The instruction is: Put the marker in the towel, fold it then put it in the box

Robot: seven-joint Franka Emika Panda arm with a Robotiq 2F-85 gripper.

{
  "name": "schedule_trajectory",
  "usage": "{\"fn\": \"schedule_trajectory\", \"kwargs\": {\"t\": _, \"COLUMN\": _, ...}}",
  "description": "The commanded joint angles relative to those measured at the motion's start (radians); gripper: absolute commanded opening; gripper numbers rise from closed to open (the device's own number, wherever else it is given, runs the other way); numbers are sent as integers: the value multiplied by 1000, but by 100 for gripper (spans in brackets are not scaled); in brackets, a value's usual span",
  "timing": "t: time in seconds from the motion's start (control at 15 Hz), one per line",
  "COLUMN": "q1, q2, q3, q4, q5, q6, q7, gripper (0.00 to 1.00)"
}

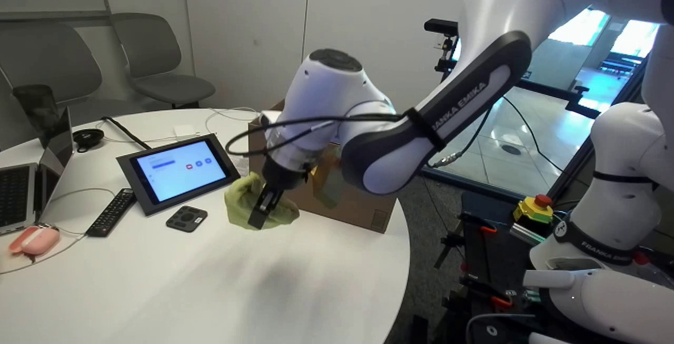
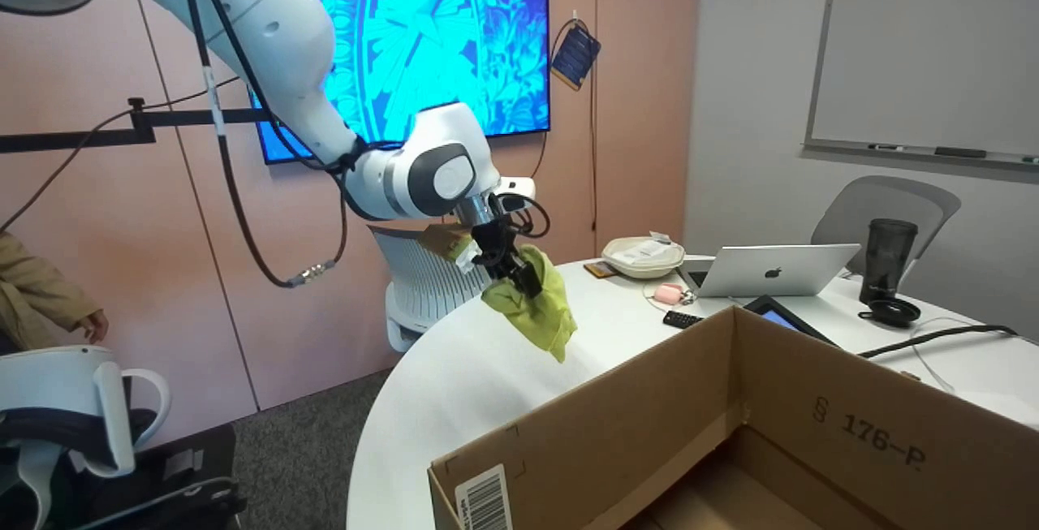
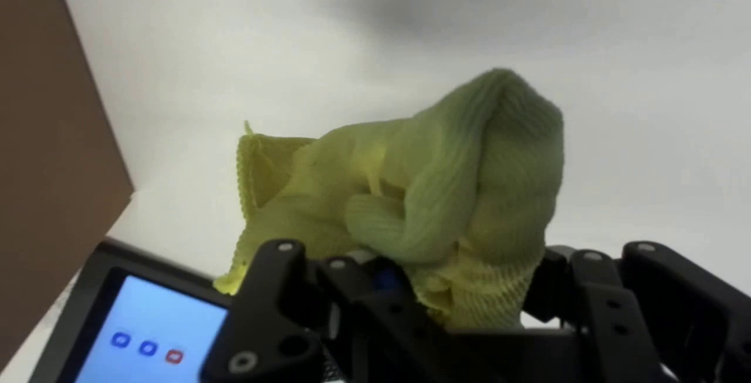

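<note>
The towel (image 1: 241,203) is a crumpled yellow-green cloth bundle in my gripper (image 1: 261,213), held above the white table. In an exterior view the towel (image 2: 542,315) hangs down from the gripper (image 2: 523,277) as a loose flap. In the wrist view the bunched towel (image 3: 440,178) sits between the two fingers of the gripper (image 3: 466,283), which press on it from both sides. The marker is not visible in any view. The open brown cardboard box (image 2: 601,416) stands beside the gripper; its wall also shows in an exterior view (image 1: 353,215) and in the wrist view (image 3: 53,148).
A tablet on a stand (image 1: 179,170) stands near the box and the towel. A small black square device (image 1: 186,218), a black remote (image 1: 110,212), a pink case (image 1: 36,240) and a laptop (image 1: 18,196) lie on the table (image 1: 221,291). A black cup (image 2: 887,258) stands behind.
</note>
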Motion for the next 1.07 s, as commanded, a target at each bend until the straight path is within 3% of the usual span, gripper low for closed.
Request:
{"fn": "schedule_trajectory", "kwargs": {"t": 0.0, "q1": 14, "q2": -197, "q3": -79, "q4": -127, "q5": -91, "q6": 15, "q7": 145, "gripper": 4}}
{"fn": "schedule_trajectory", "kwargs": {"t": 0.33, "q1": -24, "q2": -362, "q3": -150, "q4": -168, "q5": -299, "q6": -20, "q7": 398, "gripper": 4}}
{"fn": "schedule_trajectory", "kwargs": {"t": 0.4, "q1": 19, "q2": -380, "q3": -215, "q4": -168, "q5": -309, "q6": -36, "q7": 433, "gripper": 4}}
{"fn": "schedule_trajectory", "kwargs": {"t": 0.6, "q1": -6, "q2": -419, "q3": -250, "q4": -159, "q5": -348, "q6": -93, "q7": 532, "gripper": 4}}
{"fn": "schedule_trajectory", "kwargs": {"t": 0.67, "q1": -126, "q2": -429, "q3": -151, "q4": -152, "q5": -372, "q6": -121, "q7": 570, "gripper": 4}}
{"fn": "schedule_trajectory", "kwargs": {"t": 1.0, "q1": -309, "q2": -406, "q3": -83, "q4": -147, "q5": -294, "q6": -184, "q7": 647, "gripper": 4}}
